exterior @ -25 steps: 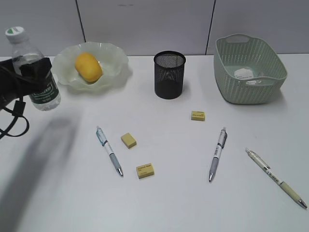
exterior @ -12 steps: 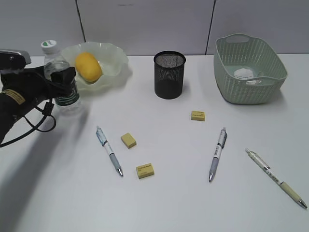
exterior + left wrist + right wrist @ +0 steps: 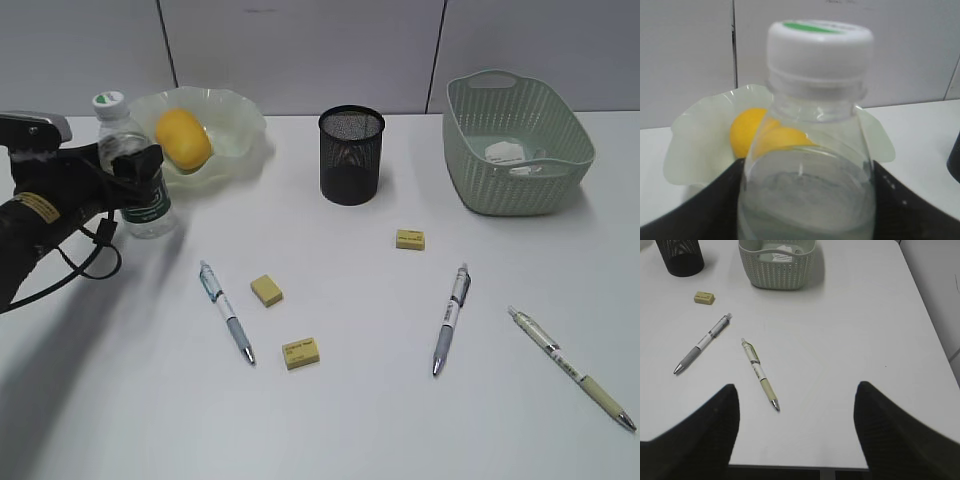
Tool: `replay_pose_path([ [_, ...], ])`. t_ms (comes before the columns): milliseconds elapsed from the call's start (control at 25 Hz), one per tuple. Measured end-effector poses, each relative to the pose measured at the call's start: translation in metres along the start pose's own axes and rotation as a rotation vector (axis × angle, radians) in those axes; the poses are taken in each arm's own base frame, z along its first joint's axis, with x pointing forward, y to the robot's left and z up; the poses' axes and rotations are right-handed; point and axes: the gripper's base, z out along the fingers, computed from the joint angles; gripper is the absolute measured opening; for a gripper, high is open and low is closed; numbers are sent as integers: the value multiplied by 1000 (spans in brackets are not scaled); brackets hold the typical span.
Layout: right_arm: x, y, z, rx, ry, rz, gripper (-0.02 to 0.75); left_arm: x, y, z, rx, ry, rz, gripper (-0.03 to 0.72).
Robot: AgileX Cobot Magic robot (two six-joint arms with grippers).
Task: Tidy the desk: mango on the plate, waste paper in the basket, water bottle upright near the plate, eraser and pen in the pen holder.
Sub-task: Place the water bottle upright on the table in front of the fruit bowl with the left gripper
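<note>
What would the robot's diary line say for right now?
left arm: jaws shut on water bottle, upright beside plate | mango: on plate | paper: in basket | right arm: jaws open, empty

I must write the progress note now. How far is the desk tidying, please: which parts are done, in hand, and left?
Done: the mango lies on the plate, and the waste paper is in the basket. In hand: the left gripper holds the water bottle upright beside the plate. Left: three erasers and three pens lie on the desk; the pen holder looks empty.
</note>
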Motion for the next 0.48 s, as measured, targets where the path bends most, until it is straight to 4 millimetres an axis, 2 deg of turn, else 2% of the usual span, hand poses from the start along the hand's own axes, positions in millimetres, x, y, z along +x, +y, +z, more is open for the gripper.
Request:
replay_pose_path([
  [80,0,0,0,0,0,0,564,0,0,0,4,1,-5,511],
  [240,0,0,0,0,0,0,564,-3,-3,0,33,2,5,581],
  [480,0,0,0,0,0,0,564,-10,-4,-1,32,12,12,597],
])
